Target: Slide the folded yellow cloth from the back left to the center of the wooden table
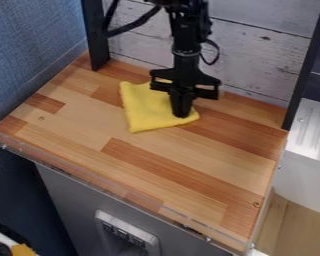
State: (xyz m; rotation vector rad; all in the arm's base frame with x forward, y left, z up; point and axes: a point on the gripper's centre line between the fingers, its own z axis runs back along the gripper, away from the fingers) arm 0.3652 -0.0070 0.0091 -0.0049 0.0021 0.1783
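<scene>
Cloth, yellow, lies on the wooden desk, and the end effector is low at one side of it, whether open or closed I cannot tell, so the step seems to be contact, and the next move calls for gentle pressure.

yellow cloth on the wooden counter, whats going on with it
A black robot arm hangs down over the wooden counter, its gripper right at the right-hand part of the yellow cloth. The cloth lies spread out, mostly flat, towards the back of the counter. Whether the jaws have hold of any fabric can't be told from here.
</scene>
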